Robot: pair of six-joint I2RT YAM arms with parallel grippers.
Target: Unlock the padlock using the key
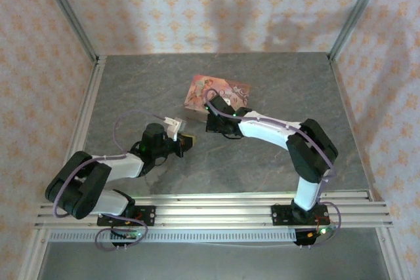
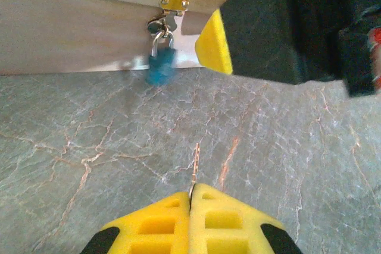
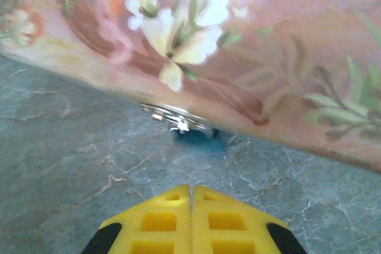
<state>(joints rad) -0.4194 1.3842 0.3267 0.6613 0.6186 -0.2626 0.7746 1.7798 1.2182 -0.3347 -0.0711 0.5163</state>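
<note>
- The left fingers (image 2: pixel 158 224) are clamped on the key (image 2: pixel 196 168); its blade points toward the padlock (image 2: pixel 161 63) but is well short of it.
- The padlock looks locked and hangs from the hasp (image 2: pixel 172 1) of the pink box (image 3: pixel 268 46), just above the tabletop (image 2: pixel 89 147). Inserting and turning remain.
- The right fingers (image 3: pixel 158 221) are pressed together, empty, near the box.
- The keyhole is too blurred to make out, and the key's head is hidden between the fingers.

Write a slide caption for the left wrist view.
Left gripper pinches the key, pointing toward the blue padlock hanging on the box.
</note>
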